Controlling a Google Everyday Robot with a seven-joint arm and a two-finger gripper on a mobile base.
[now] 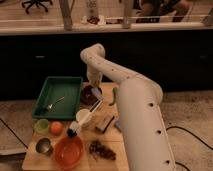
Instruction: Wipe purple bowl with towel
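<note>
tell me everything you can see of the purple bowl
The purple bowl is small, round, dark and glossy. It sits upright on the wooden table, close beside the green tray. The gripper hangs right over it and hides part of its rim; whether they touch cannot be told.

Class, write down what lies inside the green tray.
A single pale utensil, likely a spoon, lies on the green tray's floor; nothing covers it, and nothing else shows inside. The gripper hangs beside the tray, above the purple bowl, hiding part of that bowl.
</note>
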